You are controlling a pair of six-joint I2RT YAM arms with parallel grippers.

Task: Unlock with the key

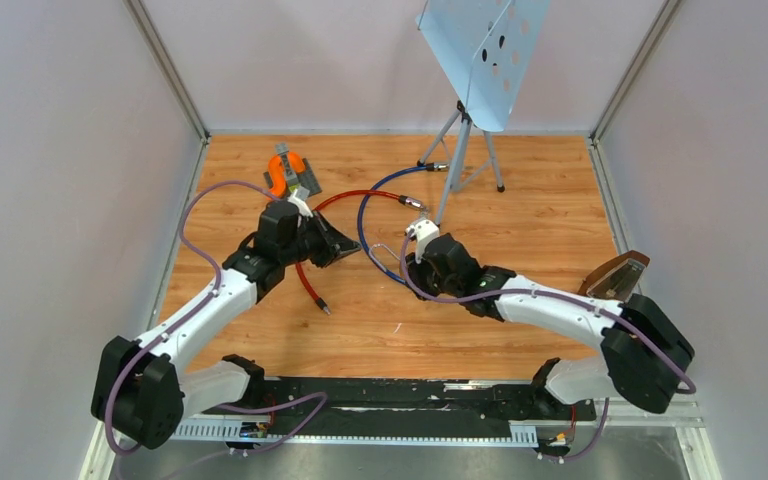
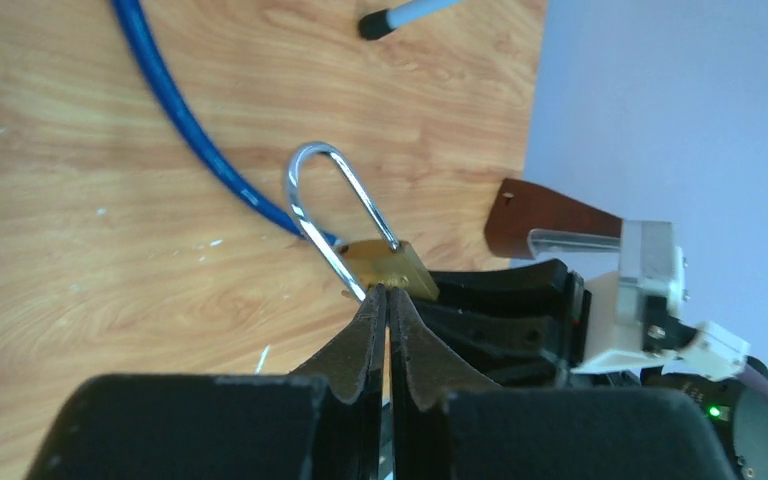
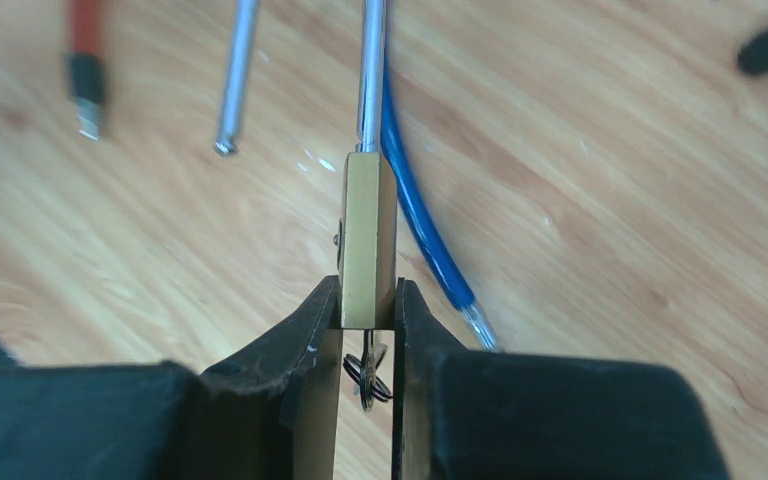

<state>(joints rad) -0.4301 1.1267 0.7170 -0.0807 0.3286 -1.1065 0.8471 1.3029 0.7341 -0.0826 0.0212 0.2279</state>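
Top: left gripper (image 1: 355, 248) and right gripper (image 1: 410, 262) are meeting nose to nose over the middle of the table (image 1: 540, 220), slightly toward the far edge. The lock is too small to read here.

Left wrist: left jaws are pressing almost together, tips well above the brass padlock (image 2: 392, 268). Shackle (image 2: 322, 190) is looking popped open. Can't tell if a key is sitting between them.

Right wrist: right fingers (image 3: 312, 330) are clamping the padlock edge-on, off the wood. A dark ring (image 3: 368, 378), probably the key's, is hanging beneath.

My call: I'm reading this as the approach to hand the padlock over to the left gripper. Right should be holding rigid, left opening to take hold of the padlock, no side load.
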